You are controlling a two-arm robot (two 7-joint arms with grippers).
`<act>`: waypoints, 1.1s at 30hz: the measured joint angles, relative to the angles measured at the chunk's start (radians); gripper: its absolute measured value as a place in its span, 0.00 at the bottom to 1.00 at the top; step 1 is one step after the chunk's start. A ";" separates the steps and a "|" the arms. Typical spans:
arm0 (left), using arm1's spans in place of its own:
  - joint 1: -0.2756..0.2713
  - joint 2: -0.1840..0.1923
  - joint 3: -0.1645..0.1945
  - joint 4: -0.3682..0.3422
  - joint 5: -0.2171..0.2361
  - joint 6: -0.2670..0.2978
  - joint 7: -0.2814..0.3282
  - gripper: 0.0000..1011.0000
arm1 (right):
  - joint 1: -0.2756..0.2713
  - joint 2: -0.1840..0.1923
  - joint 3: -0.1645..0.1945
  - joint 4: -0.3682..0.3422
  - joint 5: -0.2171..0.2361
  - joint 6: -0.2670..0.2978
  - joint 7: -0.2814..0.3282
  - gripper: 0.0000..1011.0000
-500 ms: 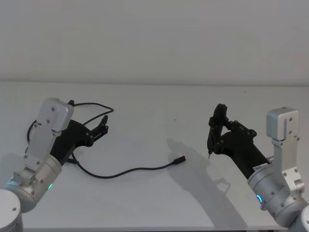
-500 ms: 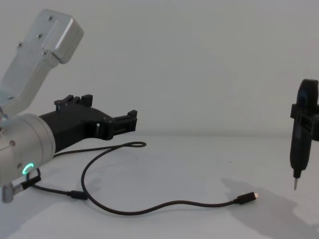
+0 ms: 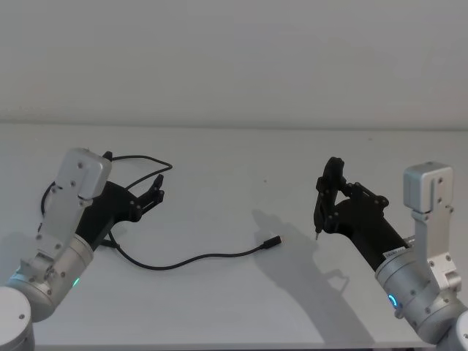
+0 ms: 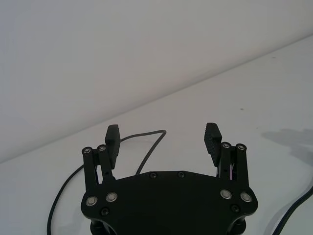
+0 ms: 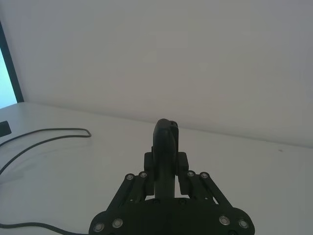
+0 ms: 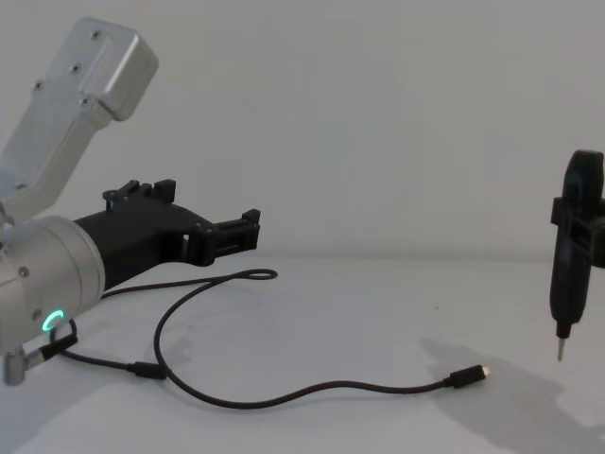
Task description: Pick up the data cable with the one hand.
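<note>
the data cable (image 3: pixel 197 257) lies slack on the white table (image 3: pixel 234 153), its long run going left to right. there is bare tabletop all round its plug (image 3: pixel 273 242), which points toward the right gripper (image 3: pixel 333 193), clamped on a dark pointed tool (image 3: pixel 320 212). the left gripper (image 3: pixel 159 186) hovers wide open over the cable's looped left end, and the left arm hides part of that loop.

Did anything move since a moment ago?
Nothing visibly changed. The left end effector still hovers open above the cable, which lies untouched on the table. The right end effector still hangs off to the right.
</note>
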 joint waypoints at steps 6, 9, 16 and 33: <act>0.000 0.000 0.000 0.000 0.000 0.000 0.000 0.99 | 0.000 0.000 0.000 0.000 0.000 0.000 0.000 0.27; 0.000 0.000 0.000 0.000 0.000 0.000 0.000 0.99 | 0.000 0.000 0.000 0.000 0.000 0.000 0.000 0.27; 0.000 0.000 0.000 0.000 0.000 0.001 0.000 0.99 | 0.000 0.000 0.000 0.000 0.000 0.000 0.000 0.27; -0.011 0.026 0.012 -0.039 -0.044 0.058 -0.111 0.99 | 0.000 0.000 0.000 0.000 0.000 0.000 0.000 0.27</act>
